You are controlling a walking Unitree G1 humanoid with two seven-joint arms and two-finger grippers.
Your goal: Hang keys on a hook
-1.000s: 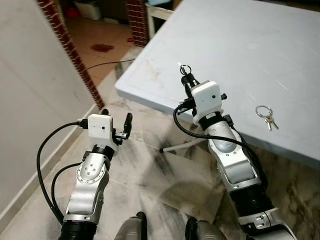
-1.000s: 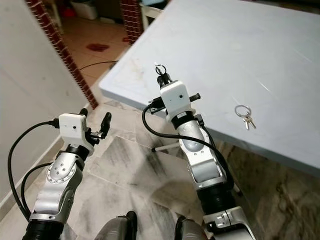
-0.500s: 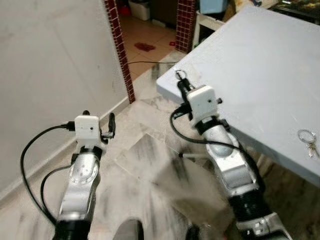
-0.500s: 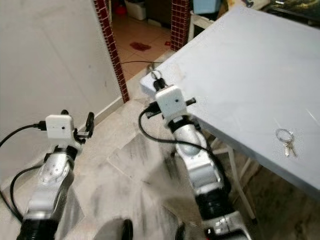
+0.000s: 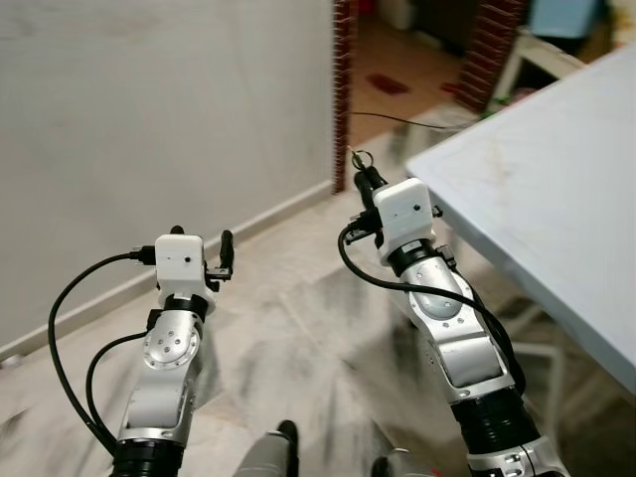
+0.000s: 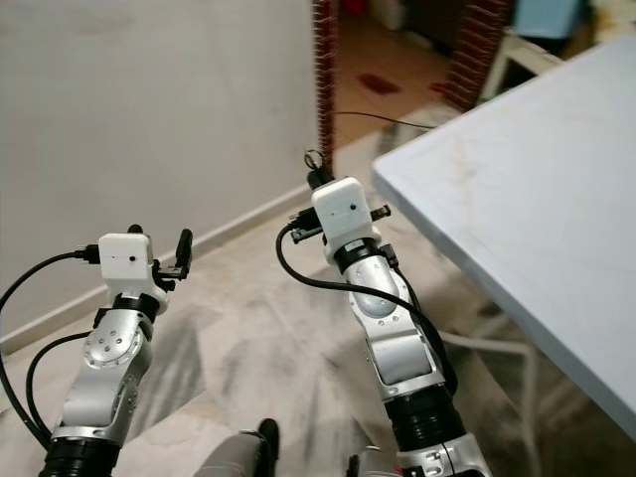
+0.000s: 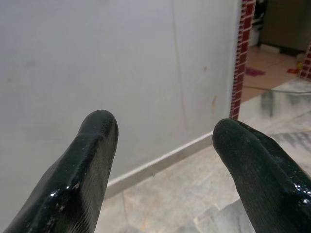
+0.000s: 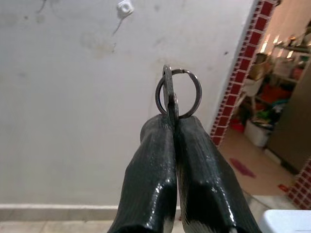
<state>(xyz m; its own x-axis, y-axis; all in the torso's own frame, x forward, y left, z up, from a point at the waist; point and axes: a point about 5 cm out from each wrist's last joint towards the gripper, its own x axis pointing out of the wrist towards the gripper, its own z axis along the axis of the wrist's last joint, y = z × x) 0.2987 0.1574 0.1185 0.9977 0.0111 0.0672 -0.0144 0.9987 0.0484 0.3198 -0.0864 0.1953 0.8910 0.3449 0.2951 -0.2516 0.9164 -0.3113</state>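
My right gripper (image 5: 365, 179) is raised in front of me, shut on a set of keys (image 8: 168, 95). The metal key ring (image 5: 359, 158) sticks up past the fingertips. In the right wrist view the keys point at a plain white wall with a small white hook (image 8: 125, 7) high on it, still some way off. My left gripper (image 5: 199, 238) is held up lower on the left, open, with nothing between its fingers (image 7: 92, 155), facing the wall and its skirting.
A grey-blue table (image 5: 556, 199) fills the right side, its corner near my right arm. The white wall (image 5: 149, 119) ends at a red brick pillar (image 5: 343, 60) beside a doorway. A black cable (image 5: 397, 117) lies on the tiled floor there.
The whole view has swung left: the wall now fills the left, the table has slid right, and the second key set on it has left the picture. Both arms keep their pose.
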